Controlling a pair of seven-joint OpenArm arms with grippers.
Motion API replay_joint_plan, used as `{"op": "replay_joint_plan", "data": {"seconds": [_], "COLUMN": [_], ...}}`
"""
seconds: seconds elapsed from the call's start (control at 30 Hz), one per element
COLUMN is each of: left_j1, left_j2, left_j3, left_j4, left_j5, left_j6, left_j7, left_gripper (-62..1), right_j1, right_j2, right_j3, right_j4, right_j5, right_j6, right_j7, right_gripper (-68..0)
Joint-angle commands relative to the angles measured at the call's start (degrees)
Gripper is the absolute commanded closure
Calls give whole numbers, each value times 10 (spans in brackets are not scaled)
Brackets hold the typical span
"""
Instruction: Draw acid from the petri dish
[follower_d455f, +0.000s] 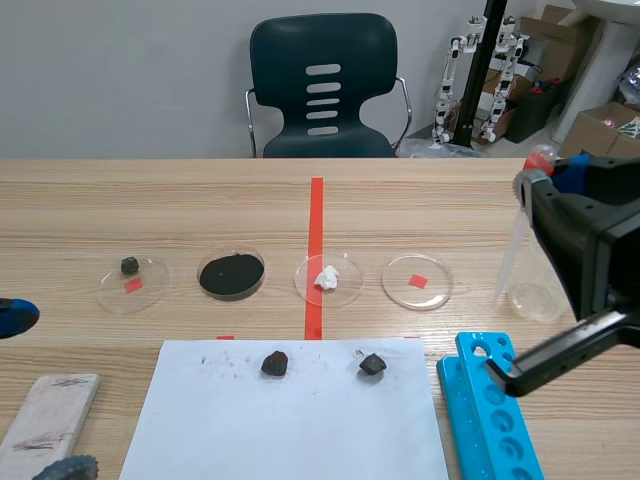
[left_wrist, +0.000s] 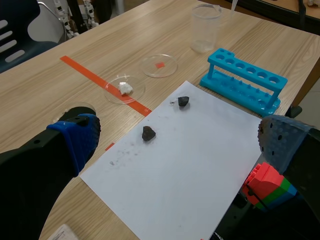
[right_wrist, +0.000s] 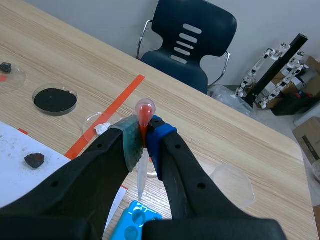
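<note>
My right gripper (right_wrist: 145, 141) is shut on a plastic pipette (right_wrist: 142, 172) just under its red bulb (right_wrist: 145, 107), tip pointing down. In the scene view that gripper (follower_d455f: 541, 178) hangs at the right, with the pipette (follower_d455f: 511, 250) above the table beside a clear beaker (follower_d455f: 537, 298). Several petri dishes stand in a row. The rightmost one (follower_d455f: 417, 281) looks clear over a red mark, left of the pipette tip; whether it holds liquid is not visible. My left gripper (left_wrist: 177, 145) is open and holds nothing, to the left of the white paper (left_wrist: 195, 170).
The other dishes hold a white lump (follower_d455f: 328, 280), black powder (follower_d455f: 231, 274) and a dark rock (follower_d455f: 133, 280). Two dark rocks (follower_d455f: 275, 363) (follower_d455f: 372, 364) lie on the paper. A blue tube rack (follower_d455f: 490, 410) stands front right, a wooden block (follower_d455f: 50, 410) front left. A coloured brick (left_wrist: 267, 182) sits under my left arm.
</note>
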Motion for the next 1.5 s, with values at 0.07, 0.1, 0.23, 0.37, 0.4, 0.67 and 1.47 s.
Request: {"op": "replay_joint_plan", "data": {"seconds": [0.07,0.1,0.23,0.37,0.4,0.67,1.47], "left_j1": [-2,-2,-2,-2,-2,-2,-2], "left_j2": [3,3,3,3,3,3,3], "left_j3": [0,0,0,0,0,0,0], "left_j4": [7,7,7,7,7,7,7], "left_j5": [-7,-7,-7,-7,-7,-7,-7], "left_j6": [-1,-1,-1,-1,-1,-1,-1], "left_j7": [-7,-7,-7,-7,-7,-8,-7], "left_gripper": [-623,-623,-623,-623,-623,-623,-623], "right_j1": [8,11,16,27,29,68,347], "right_j2": [4,4,4,4,4,4,4], "right_j3": [2,2,2,2,2,2,0], "right_j4": [2,2,2,2,1,-19,-270], "right_j5": [2,2,2,2,2,3,92], "right_j6": [-3,-3,-3,-3,-3,-3,62], "right_j7": [7,5,6,6,6,6,17], "right_gripper": [-10,-11,-10,-10,-10,-10,-10]}}
